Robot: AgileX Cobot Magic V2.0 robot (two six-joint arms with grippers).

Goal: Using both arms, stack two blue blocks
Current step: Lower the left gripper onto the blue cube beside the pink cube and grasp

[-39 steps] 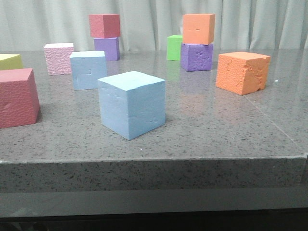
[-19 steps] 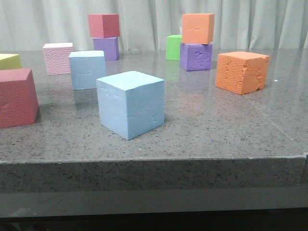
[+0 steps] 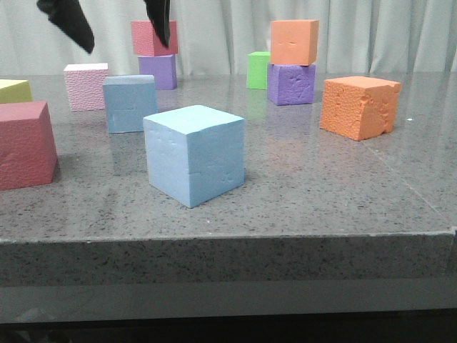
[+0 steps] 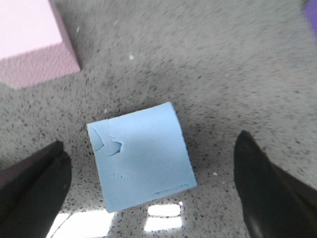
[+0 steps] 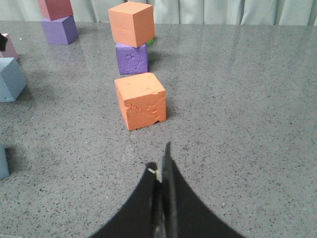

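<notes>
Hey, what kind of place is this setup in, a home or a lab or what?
Probably a robot lab or test bench, not a home: a bare grey speckled stone table, a plain pale curtain as backdrop, and only coloured foam cubes, like the blue block, under the open left gripper.

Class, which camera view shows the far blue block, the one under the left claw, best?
The left wrist view: the far blue block fills the middle, top face and dents clear, between open fingers. The front view shows it small, side-on. The right wrist view catches it cut off at the edge.

The far block (image 3: 129, 103) sits behind-left of the near block (image 3: 194, 153), apart.
</notes>
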